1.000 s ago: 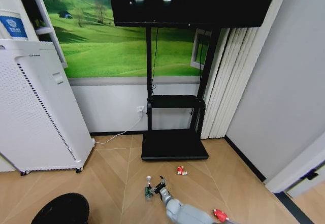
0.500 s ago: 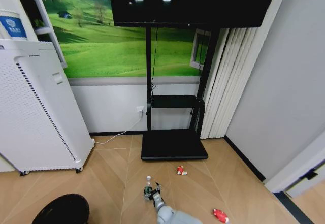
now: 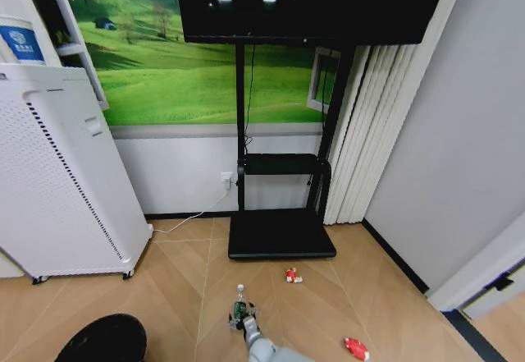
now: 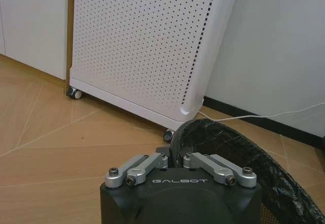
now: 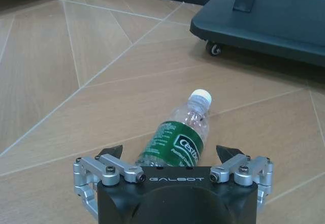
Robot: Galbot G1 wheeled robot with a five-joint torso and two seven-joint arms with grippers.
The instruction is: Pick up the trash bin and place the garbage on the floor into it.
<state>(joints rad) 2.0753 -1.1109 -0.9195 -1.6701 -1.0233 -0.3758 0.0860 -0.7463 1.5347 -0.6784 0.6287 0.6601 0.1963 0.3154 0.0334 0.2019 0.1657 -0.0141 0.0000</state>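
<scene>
**Bottle lined up, not clamped yet**

The floor [image 3: 180, 280] is seen as tan herringbone planks, with the big white perforated air purifier [image 3: 57, 181] parked at about 9 o'clock in the head view and the black TV-stand base [image 3: 281, 235] at 12. The trash bin [image 3: 102, 341] is found at about 7 o'clock, and its bagged rim is pinched by the left pincer [image 4: 175, 160], whose fingers are closed together on it.

A clear plastic bottle [image 5: 177, 140] is lying on its side just ahead of the right pincer [image 5: 170, 155], whose fingers are spread wide apart on either side of it, not yet closed. Two red scraps [image 3: 291, 276] are left farther out, near 1 and 4 o'clock.

What could go wrong, probably: a round bottle can be rolled away if one finger is landed first, and the thin bin rim could be slipped from its pinch.

"GALBOT" can be read on both pincers; the green label shows "Cest…", the rest being cut off.
</scene>
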